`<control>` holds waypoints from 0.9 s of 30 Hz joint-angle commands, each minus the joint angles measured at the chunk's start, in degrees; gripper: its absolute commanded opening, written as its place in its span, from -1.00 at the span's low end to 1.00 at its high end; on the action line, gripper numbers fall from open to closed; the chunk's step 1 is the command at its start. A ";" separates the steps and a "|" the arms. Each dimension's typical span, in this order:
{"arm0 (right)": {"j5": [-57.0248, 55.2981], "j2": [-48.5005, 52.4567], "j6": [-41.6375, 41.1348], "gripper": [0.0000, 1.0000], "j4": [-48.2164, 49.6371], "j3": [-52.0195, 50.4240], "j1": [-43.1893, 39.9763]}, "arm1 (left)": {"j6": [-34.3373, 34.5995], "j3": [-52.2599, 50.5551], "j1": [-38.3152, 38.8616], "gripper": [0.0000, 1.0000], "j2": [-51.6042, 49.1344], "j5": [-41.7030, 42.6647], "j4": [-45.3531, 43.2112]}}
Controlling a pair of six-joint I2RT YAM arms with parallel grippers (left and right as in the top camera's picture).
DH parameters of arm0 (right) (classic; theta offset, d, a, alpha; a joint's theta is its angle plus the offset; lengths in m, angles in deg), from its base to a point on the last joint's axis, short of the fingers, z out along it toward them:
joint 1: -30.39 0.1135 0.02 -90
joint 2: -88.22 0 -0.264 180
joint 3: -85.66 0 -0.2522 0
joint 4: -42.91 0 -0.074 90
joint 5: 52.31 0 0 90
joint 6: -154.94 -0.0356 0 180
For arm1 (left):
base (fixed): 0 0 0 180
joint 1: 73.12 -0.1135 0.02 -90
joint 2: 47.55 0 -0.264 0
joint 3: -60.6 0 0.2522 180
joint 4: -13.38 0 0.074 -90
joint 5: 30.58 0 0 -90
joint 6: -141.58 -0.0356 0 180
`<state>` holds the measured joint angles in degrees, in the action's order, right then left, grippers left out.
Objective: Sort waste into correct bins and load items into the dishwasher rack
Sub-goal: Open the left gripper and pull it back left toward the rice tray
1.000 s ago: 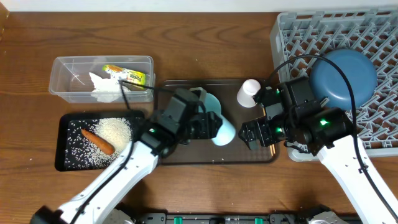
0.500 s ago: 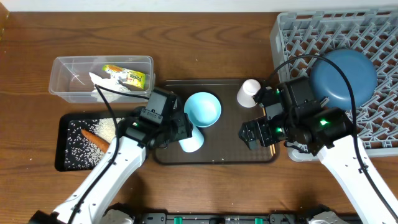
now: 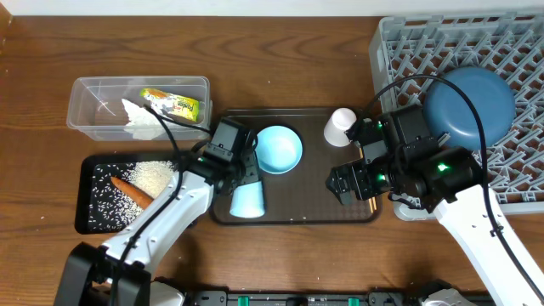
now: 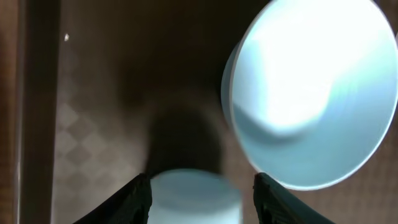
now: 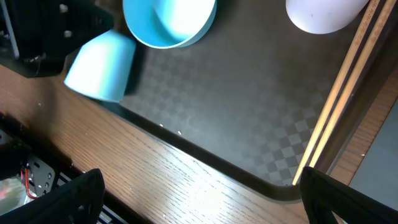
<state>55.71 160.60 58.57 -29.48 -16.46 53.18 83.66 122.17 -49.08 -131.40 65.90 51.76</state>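
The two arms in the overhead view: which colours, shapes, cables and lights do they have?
The left arm and the right arm have smooth white link shells and blocky black joints. Thin black cables loop along them. Small green lights glow on the right arm. The left claw and the right claw have black fingers.

A dark brown wooden table (image 3: 280, 59) with visible grain fills the view; a pale strip (image 3: 212, 5) runs beyond its far edge.
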 commanded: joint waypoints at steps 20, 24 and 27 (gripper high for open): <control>0.17 0.28 0.00 0.99 0.09 0.52 1.18 | -3.56 -0.50 -0.24 0.21 -1.95 -2.73 -8.11; 0.17 0.28 0.00 0.98 0.09 0.52 1.18 | -3.50 -0.50 -0.22 0.20 -3.28 -2.67 -9.57; 0.20 0.28 0.00 0.99 0.07 0.52 1.18 | -2.86 -0.50 -0.17 0.11 -4.02 -2.45 -10.69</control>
<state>55.74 160.60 58.57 -29.48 -16.46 53.18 81.19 122.02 -49.08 -134.60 64.28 41.58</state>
